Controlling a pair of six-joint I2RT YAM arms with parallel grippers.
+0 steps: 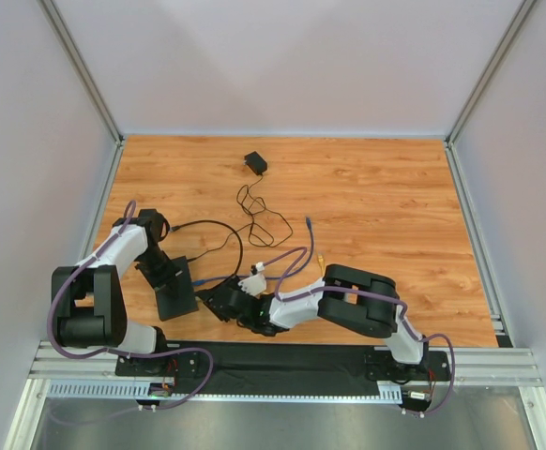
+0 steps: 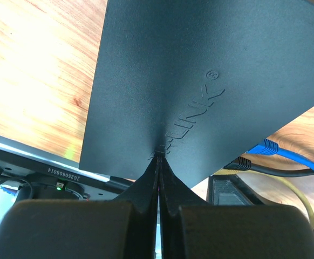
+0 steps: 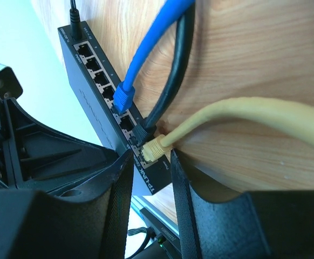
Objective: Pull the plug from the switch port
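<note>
The small yellow plug (image 3: 153, 148) sits in the end port of the flat matte-black switch box (image 3: 100, 102), directly between the fingers of my right gripper (image 3: 150, 156), which are open and hold nothing. Its long axis points away from the ports. My left gripper (image 2: 158, 155), closed, presses on the switch top.

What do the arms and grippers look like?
The left arm and right arm have white links between bulky black joints, each trailed by a looping purple cable. The left gripper and right gripper are matte black; the right's fingers have ribbed inner faces.
</note>
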